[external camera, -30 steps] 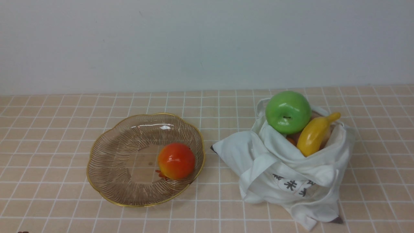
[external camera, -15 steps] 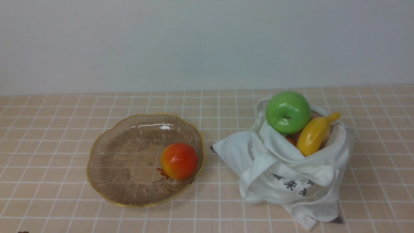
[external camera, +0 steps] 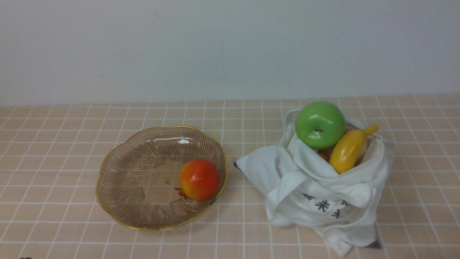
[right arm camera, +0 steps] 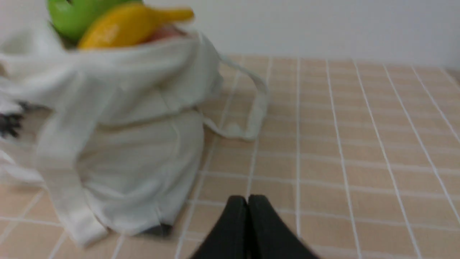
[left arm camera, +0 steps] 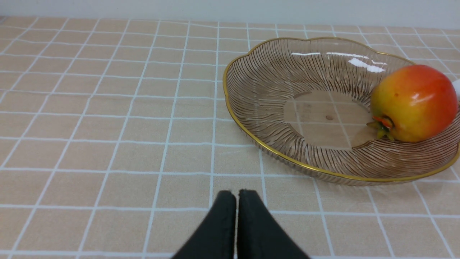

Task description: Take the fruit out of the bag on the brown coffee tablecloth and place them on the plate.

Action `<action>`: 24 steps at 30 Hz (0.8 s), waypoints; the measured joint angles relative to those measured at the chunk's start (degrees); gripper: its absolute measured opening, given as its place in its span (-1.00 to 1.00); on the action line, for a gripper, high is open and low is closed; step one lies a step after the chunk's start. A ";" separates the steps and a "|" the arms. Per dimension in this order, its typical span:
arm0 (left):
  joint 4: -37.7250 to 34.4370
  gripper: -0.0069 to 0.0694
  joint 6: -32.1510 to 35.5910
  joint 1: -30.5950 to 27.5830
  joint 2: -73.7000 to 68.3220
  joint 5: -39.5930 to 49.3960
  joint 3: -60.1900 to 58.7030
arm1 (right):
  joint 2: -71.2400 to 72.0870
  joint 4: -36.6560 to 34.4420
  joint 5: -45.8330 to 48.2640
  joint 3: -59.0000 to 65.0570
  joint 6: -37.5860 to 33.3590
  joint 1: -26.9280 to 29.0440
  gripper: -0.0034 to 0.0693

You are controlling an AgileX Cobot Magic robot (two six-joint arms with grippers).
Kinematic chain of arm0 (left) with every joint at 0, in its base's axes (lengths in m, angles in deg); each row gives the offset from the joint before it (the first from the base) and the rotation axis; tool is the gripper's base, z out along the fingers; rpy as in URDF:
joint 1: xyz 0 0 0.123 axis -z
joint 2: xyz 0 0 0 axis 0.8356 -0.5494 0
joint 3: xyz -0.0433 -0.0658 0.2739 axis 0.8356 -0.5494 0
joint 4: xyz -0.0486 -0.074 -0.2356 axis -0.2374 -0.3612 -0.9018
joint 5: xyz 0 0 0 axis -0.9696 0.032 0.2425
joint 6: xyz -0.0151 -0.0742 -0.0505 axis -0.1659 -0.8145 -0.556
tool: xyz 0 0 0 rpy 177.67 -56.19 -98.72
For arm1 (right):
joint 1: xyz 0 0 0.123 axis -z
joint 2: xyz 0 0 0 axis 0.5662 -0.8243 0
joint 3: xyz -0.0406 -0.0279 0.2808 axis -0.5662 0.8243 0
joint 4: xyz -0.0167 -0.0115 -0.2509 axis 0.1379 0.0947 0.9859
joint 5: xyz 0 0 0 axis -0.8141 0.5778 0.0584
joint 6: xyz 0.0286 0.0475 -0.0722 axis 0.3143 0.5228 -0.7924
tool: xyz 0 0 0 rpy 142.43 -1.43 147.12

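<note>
The red-orange pomegranate [external camera: 199, 179] lies in the clear gold-rimmed plate [external camera: 118, 169], against its right side. It also shows in the left wrist view [left arm camera: 413, 102] inside the plate [left arm camera: 258, 90]. The green apple [external camera: 320, 124] and yellow banana [external camera: 348, 148] stick out of the white bag [external camera: 316, 190] on the grid tablecloth [external camera: 57, 144]. My left gripper [left arm camera: 236, 196] is shut and empty, low over the cloth short of the plate. My right gripper [right arm camera: 247, 199] is shut and empty beside the bag [right arm camera: 125, 144]. Neither gripper shows in the front view.
A bag strap [right arm camera: 251, 108] loops out on the cloth beside the bag. A pale wall [external camera: 230, 46] runs behind the table. A bit of something orange [external camera: 323, 156] shows inside the bag between apple and banana.
The pomegranate has rolled slightly to the right in the plate and settled. The bag, apple and banana have not moved.
</note>
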 joint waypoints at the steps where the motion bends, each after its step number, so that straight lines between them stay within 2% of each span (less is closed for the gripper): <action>1: -0.02 -0.84 0.00 0.00 0.00 0.00 0.00 | 0.07 -0.27 -0.70 0.17 0.00 0.84 -0.94; 3: -0.02 -0.84 0.00 0.00 0.00 0.00 0.00 | 0.13 -0.93 -2.14 0.37 0.00 2.11 -0.94; 24: -0.02 -0.84 0.00 0.00 0.00 0.00 0.00 | 0.28 -1.05 -2.60 0.48 -0.05 2.17 -0.94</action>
